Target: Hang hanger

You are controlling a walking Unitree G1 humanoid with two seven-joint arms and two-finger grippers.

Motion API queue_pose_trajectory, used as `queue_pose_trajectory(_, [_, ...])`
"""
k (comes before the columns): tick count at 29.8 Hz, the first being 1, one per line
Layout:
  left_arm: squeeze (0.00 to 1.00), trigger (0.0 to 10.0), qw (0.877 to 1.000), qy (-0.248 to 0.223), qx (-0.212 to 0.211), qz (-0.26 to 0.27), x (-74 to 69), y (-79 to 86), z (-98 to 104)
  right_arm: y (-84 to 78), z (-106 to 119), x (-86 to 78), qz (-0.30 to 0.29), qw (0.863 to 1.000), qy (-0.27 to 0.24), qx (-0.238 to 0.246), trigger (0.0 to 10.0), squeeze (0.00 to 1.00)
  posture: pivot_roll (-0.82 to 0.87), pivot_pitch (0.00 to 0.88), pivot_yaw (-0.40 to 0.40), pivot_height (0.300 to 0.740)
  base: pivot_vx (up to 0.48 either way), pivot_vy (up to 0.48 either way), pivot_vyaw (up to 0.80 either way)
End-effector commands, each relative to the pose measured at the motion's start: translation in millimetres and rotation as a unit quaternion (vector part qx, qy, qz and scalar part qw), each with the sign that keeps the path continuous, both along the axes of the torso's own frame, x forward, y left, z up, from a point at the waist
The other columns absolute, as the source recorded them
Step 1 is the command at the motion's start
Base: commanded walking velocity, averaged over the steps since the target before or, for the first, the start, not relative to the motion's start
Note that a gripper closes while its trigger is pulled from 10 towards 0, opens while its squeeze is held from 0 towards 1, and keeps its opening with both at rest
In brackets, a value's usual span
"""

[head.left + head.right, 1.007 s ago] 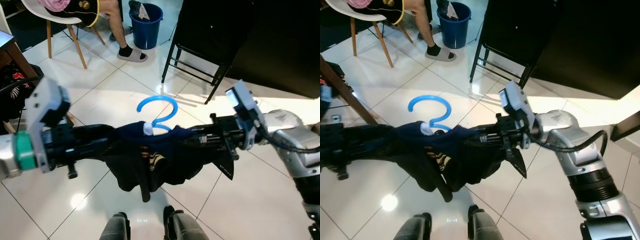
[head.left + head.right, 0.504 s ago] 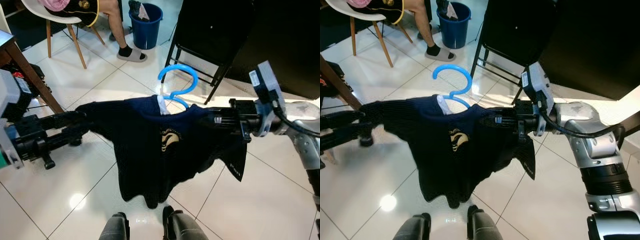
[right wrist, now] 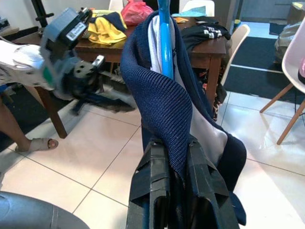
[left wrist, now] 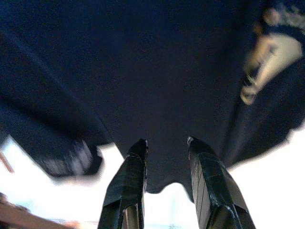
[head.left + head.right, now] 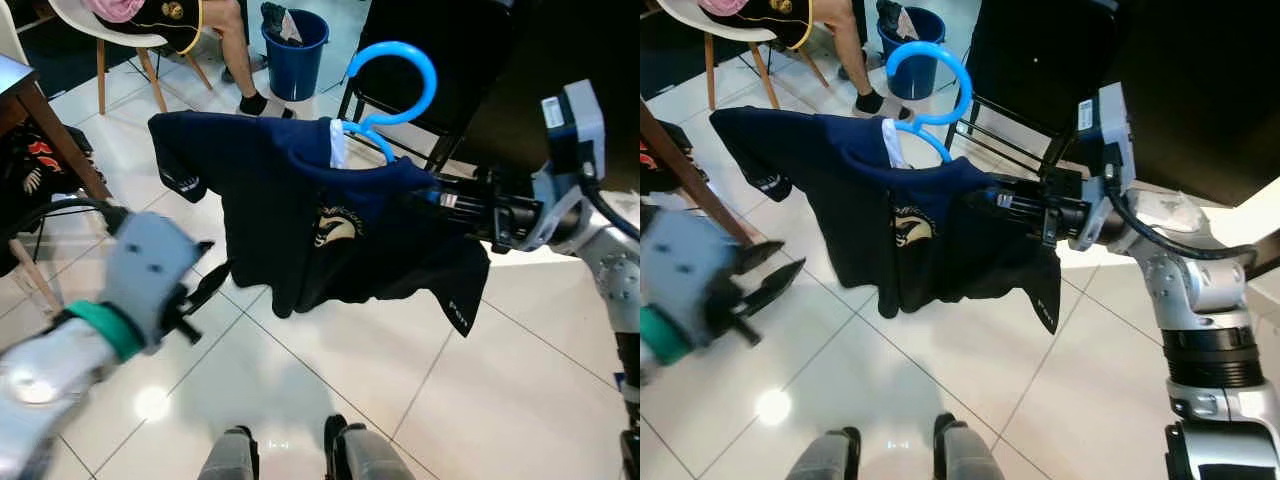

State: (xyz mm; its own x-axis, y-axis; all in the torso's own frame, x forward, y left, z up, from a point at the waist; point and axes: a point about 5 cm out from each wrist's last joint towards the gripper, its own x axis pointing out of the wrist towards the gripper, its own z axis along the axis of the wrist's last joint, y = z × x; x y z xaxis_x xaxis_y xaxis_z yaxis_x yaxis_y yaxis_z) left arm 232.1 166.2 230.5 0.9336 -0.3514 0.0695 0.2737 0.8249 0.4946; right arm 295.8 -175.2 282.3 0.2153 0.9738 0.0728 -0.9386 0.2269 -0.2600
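A Unitree G1 humanoid holds a navy shirt (image 5: 310,200) on a blue hanger (image 5: 392,85) while standing in place on a tiled floor (image 5: 520,390), part of a hanging job. The right claw (image 5: 440,195) is clamped on 1 shoulder of the hanger through the cloth; the right wrist view shows its 2 black fingers (image 3: 155,179) pinching the knit fabric with the blue plastic rising straight up between the folds. The garment hangs clear of the floor, hook uppermost, its far sleeve sticking out to the robot's left.

The left claw (image 5: 770,270) sits low at the robot's left, apart from the shirt, its fingers spread and holding nothing; the left wrist view looks up at the dark cloth between 2 parted fingertips (image 4: 136,152).

Ahead stands a black folding chair, the hook close to it from this angle, though whether there is a rail within reach cannot be told. A person sits on a white chair (image 5: 100,25) beyond, feet beside a blue bucket (image 5: 295,45), and a wooden tabletop (image 3: 119,43) piled with clothes shows past the shirt.

By the look of it, nothing is hung yet. The next move likely calls for the left claw taking hold of the far sleeve, and later for lifting the hook over a bar and lowering it on before the right claw lets go, with the hook kept turned toward the rail and the loose shirt kept from snagging.
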Motion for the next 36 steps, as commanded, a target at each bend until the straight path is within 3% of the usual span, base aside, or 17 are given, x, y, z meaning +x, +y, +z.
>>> queue_pose_trajectory(1, [0.0,10.0,0.999,-0.031,0.023,0.032,4.2,3.5,1,-0.5,4,-4.7,0.01,1.0,-0.014,-0.001,0.0,0.0,0.06,0.131,-0.021,0.74,0.0,0.0,0.0])
queue_pose_trajectory(2, [0.77,10.0,0.996,-0.061,0.034,0.063,9.1,10.0,6,-0.8,2,-5.6,0.009,1.0,-0.011,-0.003,0.0,0.0,0.06,0.131,-0.02,0.74,0.0,0.0,0.0])
queue_pose_trajectory(4, [0.77,10.0,0.996,-0.061,0.034,0.063,9.1,10.0,6,-0.8,2,-5.6,0.009,1.0,-0.011,-0.003,0.0,0.0,0.06,0.131,-0.02,0.74,0.0,0.0,0.0])
queue_pose_trajectory(5, [1.0,10.0,0.993,-0.074,0.036,0.079,11.4,15.2,9,-0.9,-1,-6.2,0.006,1.0,-0.008,-0.003,0.0,0.0,0.06,0.133,-0.02,0.74,0.0,0.0,0.0])
queue_pose_trajectory(8, [1.0,10.0,0.987,-0.103,0.021,0.119,12.6,21.4,14,0.0,-8,-5.9,-0.004,1.0,-0.001,-0.001,0.0,0.0,0.05,0.134,-0.017,0.74,0.0,0.0,0.0])
queue_pose_trajectory(14, [1.0,10.0,0.985,-0.113,0.018,0.127,10.9,18.6,16,-0.4,-10,-4.3,-0.01,1.0,0.003,-0.001,0.0,0.0,0.06,0.135,-0.018,0.74,0.0,0.0,0.0])
queue_pose_trajectory(15, [0.0,10.0,0.984,-0.118,0.017,0.135,10.3,17.5,15,0.0,-10,-3.6,-0.011,1.0,0.005,0.002,0.0,0.0,0.06,0.136,-0.019,0.74,0.0,0.0,0.0])
queue_pose_trajectory(21, [0.0,10.0,0.982,-0.112,0.001,0.153,12.5,18.5,11,1.9,-8,-3.7,-0.007,1.0,0.003,0.006,0.0,0.0,0.06,0.137,-0.022,0.74,0.0,0.0,0.0])
queue_pose_trajectory(26, [0.0,10.0,0.969,-0.131,-0.006,0.211,26.5,38.9,14,3.3,0,-13.7,0.027,1.0,-0.005,-0.002,0.0,0.0,0.05,0.136,-0.019,0.74,0.0,0.0,0.0])
queue_pose_trajectory(33, [0.0,10.0,0.961,-0.142,-0.017,0.235,32.7,49.6,20,5.0,1,-19.3,0.042,0.999,-0.007,-0.009,0.0,0.0,0.05,0.136,-0.017,0.74,0.0,0.0,0.0])
queue_pose_trajectory(34, [0.0,4.9,0.962,-0.141,-0.024,0.235,34.1,49.7,21,5.7,2,-19.7,0.044,0.999,-0.008,-0.008,0.0,0.0,0.05,0.137,-0.017,0.74,0.0,0.0,0.0])
queue_pose_trajectory(35, [0.0,0.5,0.962,-0.14,-0.03,0.231,34.9,48.7,22,6.0,2,-19.6,0.044,0.999,-0.009,-0.007,0.0,0.0,0.05,0.136,-0.016,0.74,0.0,0.0,0.0])
queue_pose_trajectory(36, [0.0,0.5,0.962,-0.14,-0.03,0.231,34.9,48.7,22,6.0,2,-19.6,0.044,0.999,-0.009,-0.007,0.0,0.0,0.05,0.136,-0.016,0.74,0.0,0.0,0.0])
